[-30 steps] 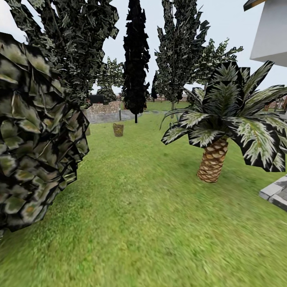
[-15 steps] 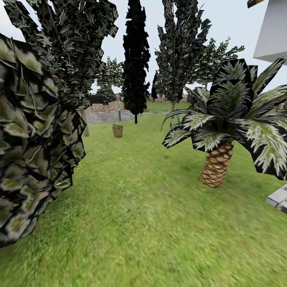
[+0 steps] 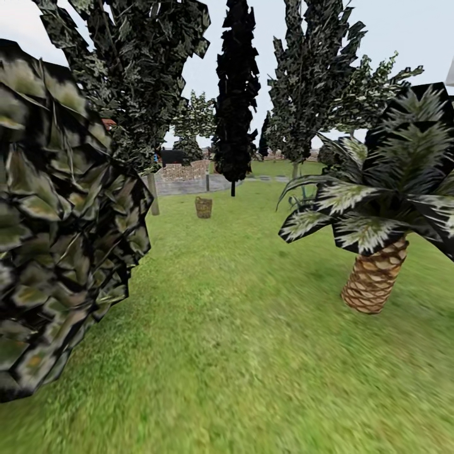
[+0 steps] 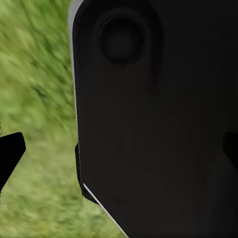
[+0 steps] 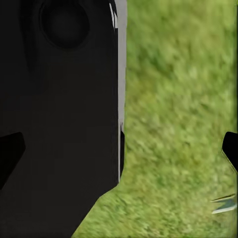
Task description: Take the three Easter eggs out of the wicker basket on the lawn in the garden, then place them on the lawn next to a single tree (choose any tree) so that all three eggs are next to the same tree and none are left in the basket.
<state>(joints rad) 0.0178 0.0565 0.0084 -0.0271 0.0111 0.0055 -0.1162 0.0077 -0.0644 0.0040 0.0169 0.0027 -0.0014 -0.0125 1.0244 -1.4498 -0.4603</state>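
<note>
- Far up the lawn [image 3: 239, 328], the wicker basket [image 3: 203, 207] stands upright on the grass in the head view, just short of a grey paved patio [image 3: 189, 184] and a near-black, thin-trunked tree [image 3: 236, 94]; its contents are too small to make out.
- Beside the basket, a pale trunk [image 3: 153, 194] rises under blocky, flecked dark green foliage; a big leafy mass [image 3: 60, 214] crowds the near edge of the view.
- On the opposite side, a short palm [image 3: 373, 277] with a scaled brown trunk grows from the grass, well apart from the basket.
- In the left wrist view, a black fingertip [image 4: 10, 156] of the left gripper shows beside a broad dark robot body [image 4: 158, 119], with blurred grass behind; the grip cannot be judged.
- In the right wrist view, a black fingertip [image 5: 230, 148] of the right gripper frames blurred grass next to a dark robot panel [image 5: 59, 119]; whether those fingers are spread or closed cannot be told either.
</note>
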